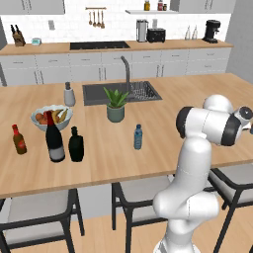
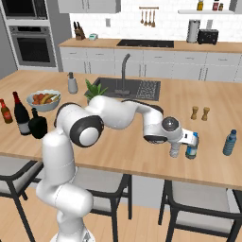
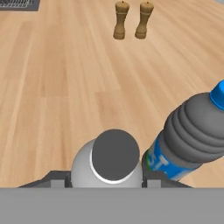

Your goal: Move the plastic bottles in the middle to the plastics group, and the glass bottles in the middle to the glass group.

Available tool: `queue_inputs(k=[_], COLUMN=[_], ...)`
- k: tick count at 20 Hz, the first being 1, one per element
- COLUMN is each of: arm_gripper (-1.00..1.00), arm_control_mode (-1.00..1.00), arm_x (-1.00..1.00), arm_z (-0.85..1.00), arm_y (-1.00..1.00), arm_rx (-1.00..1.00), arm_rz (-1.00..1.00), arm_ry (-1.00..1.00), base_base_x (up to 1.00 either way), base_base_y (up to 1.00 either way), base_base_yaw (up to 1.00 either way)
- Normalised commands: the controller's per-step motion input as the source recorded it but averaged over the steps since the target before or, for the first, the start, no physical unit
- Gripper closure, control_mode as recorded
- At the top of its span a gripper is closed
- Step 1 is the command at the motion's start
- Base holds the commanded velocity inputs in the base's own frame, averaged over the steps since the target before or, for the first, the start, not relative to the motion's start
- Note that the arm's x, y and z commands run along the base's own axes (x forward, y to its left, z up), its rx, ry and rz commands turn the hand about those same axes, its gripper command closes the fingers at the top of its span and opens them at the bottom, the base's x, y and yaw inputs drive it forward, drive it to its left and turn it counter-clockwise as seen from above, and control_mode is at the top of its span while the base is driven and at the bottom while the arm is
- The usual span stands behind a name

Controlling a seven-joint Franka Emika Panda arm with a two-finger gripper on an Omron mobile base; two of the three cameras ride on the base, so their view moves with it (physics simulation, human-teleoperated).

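My gripper reaches over the right part of the island and is shut on a clear-whitish plastic bottle, which stands upright on the wood. In the hand view that bottle's cap sits between the two fingers. Touching close on its right stands a blue-labelled plastic bottle, and a second one of the plastics group stands further right. A blue-tinted plastic bottle stands in the middle of the island. At the left, the squat black glass bottle stands beside the tall wine bottle and the red-brown sauce bottle.
Two wooden shakers stand behind the gripper. A potted plant, a fruit bowl and a grey shaker stand near the sink. Stools line the island's near edge.
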Motion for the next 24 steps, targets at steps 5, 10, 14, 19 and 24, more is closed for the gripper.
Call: queue_inputs(k=[5, 10, 14, 19, 24], arm_gripper=[-1.00, -1.00, -1.00, -1.00, -1.00], arm_control_mode=[-1.00, -1.00, -1.00, -1.00, -1.00], arm_x=[0.00, 0.00, 0.00, -0.03, -0.29], arm_z=[0.00, 0.00, 0.00, 0.18, 0.90], arm_y=[0.00, 0.00, 0.00, 0.00, 0.42], arm_rx=[0.00, 0.00, 0.00, 0.00, -0.05], arm_rz=[0.00, 0.00, 0.00, 0.00, 0.00], arm_ry=[0.00, 0.00, 0.00, 0.01, 0.00], base_base_x=[0.00, 0.00, 0.00, 0.00, 0.00], base_base_y=[0.00, 0.00, 0.00, 0.00, 0.00], base_base_yaw=[0.00, 0.00, 0.00, 0.00, 0.00])
